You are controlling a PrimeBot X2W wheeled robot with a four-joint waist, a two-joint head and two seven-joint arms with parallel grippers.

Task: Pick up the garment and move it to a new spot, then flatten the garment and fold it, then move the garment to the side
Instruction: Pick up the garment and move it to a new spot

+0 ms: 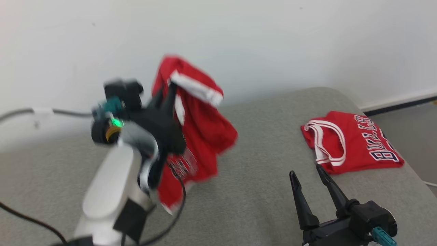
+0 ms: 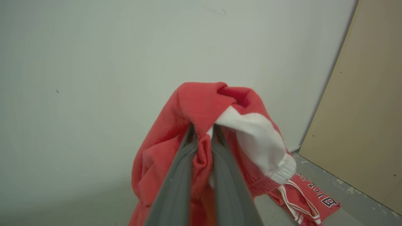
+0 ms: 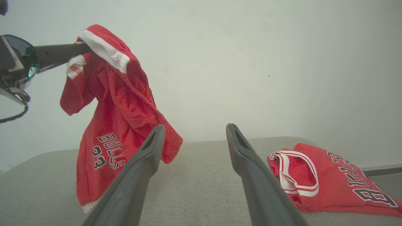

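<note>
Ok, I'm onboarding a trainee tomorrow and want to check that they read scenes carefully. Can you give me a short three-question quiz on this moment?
1. True or false: the left tool is shut on the red shorts.
2. Which describes the right tool? A) open, empty B) shut, empty C) shut on the shorts
3. What number is printed under BULLS on the shorts?
Key: 1 true; 2 A; 3 23.

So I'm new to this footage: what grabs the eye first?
A crumpled red Bulls garment with white trim hangs at the left, pinched between the dark fingers of the left gripper. A second red Bulls jersey lies folded on the grey padded surface at the right, just beyond the open right gripper.
</note>
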